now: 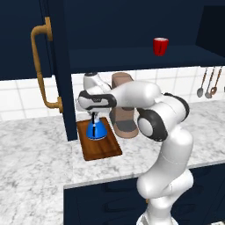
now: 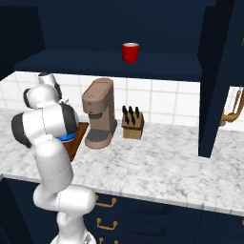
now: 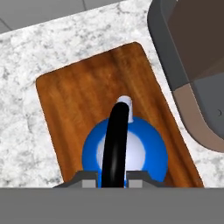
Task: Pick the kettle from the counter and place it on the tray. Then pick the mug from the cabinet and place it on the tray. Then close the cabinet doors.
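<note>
One pincer [image 1: 94,117] hangs directly above the kettle [image 1: 95,130], its two tips pinching the kettle's thin black arched handle, as the hand view shows. The kettle, a small bright blue dome with a pale spout, is within the dark brown wooden tray [image 1: 107,149], toward its far end, beside the tan coffee machine [image 1: 123,105]. The tray lies on the marble table [image 1: 39,149], its long axis running away from the robot. Whether the kettle's base touches the wood cannot be told. The red mug [image 1: 161,46] sits on the cabinet shelf [image 1: 132,57], above and to the right of the pincer, well apart; both cabinet doors [image 1: 61,66] stand open.
</note>
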